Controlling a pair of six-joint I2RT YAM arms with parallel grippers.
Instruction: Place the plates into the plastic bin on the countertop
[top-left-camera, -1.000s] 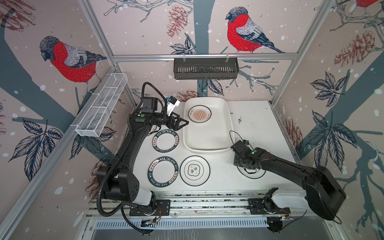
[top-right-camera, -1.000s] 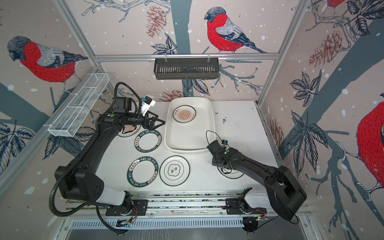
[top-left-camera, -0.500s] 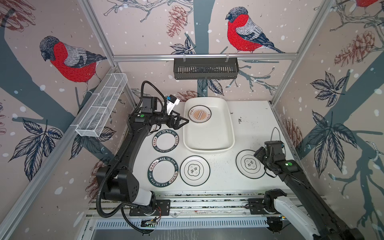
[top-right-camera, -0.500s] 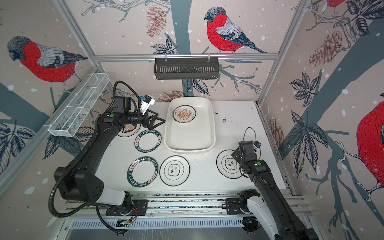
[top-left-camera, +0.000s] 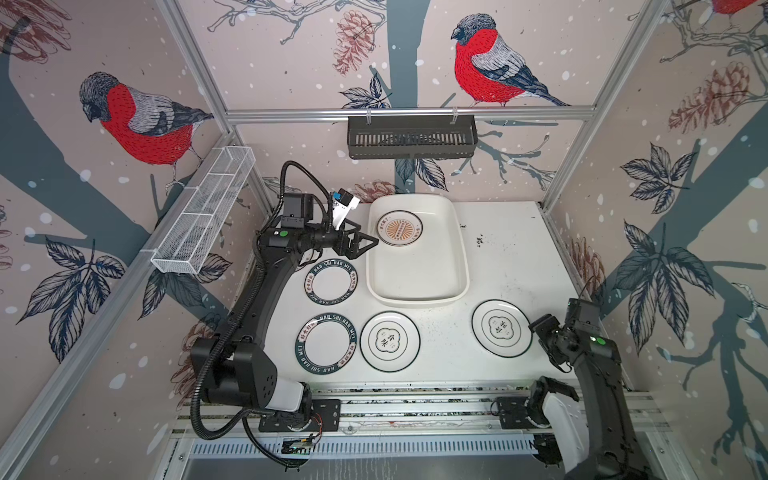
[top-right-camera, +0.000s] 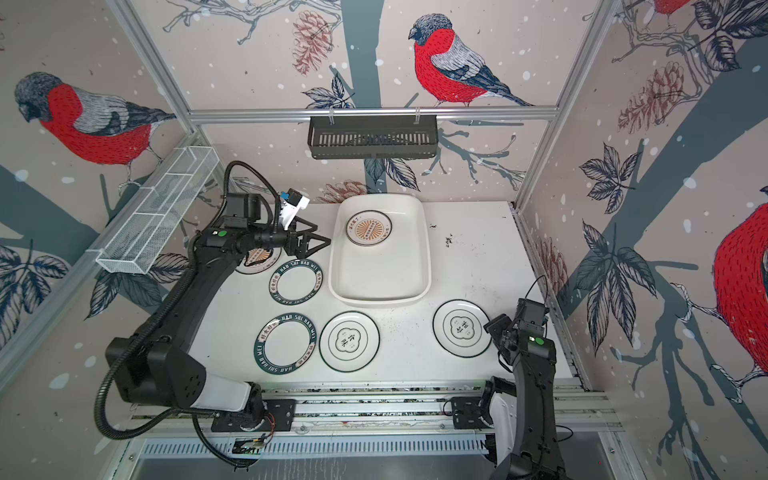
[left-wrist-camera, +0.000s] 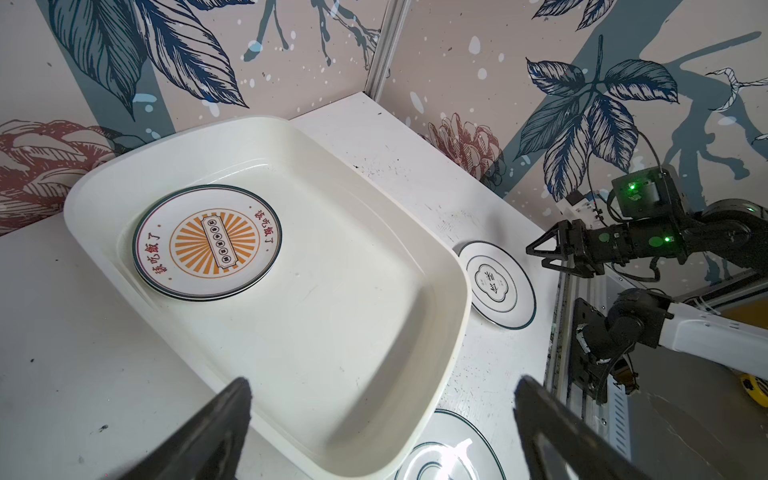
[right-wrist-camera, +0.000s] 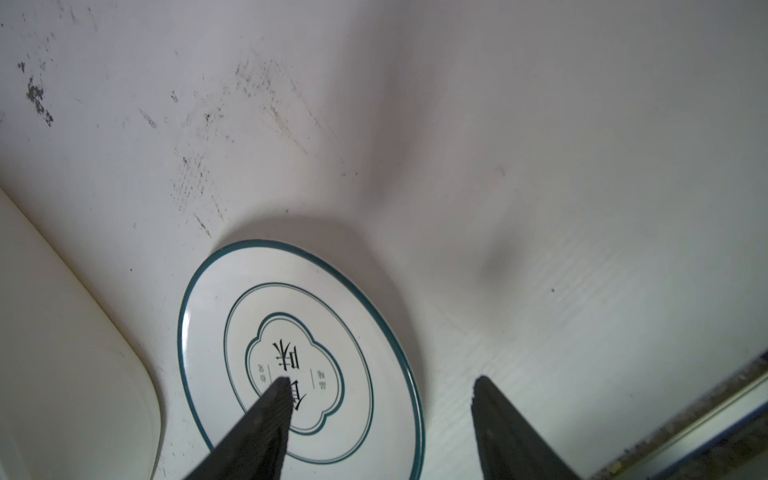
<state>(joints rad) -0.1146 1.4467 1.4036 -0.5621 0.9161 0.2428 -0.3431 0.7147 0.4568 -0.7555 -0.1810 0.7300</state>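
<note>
Right arm has pulled back from mid-table. The right gripper (right-wrist-camera: 382, 380) is now at the emblem plate (top-left-camera: 502, 328), jaws apart, one finger over the plate, the other past its rim, nothing held. Left gripper (top-left-camera: 368, 245) unchanged: wide apart, empty, plastic bin (top-left-camera: 415, 297) just ahead, one sunburst plate (top-left-camera: 400, 227) inside. Risk: the low, thin rim may slip the fingers, and the plate skids toward the countertop (top-left-camera: 498, 257) edge.

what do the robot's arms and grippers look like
Left arm and right arm: matte black, white segment at the base, green dot by the wrist. Ribbed black cable along the left one. Left gripper and right gripper: black tapering triangular fingers.
</note>
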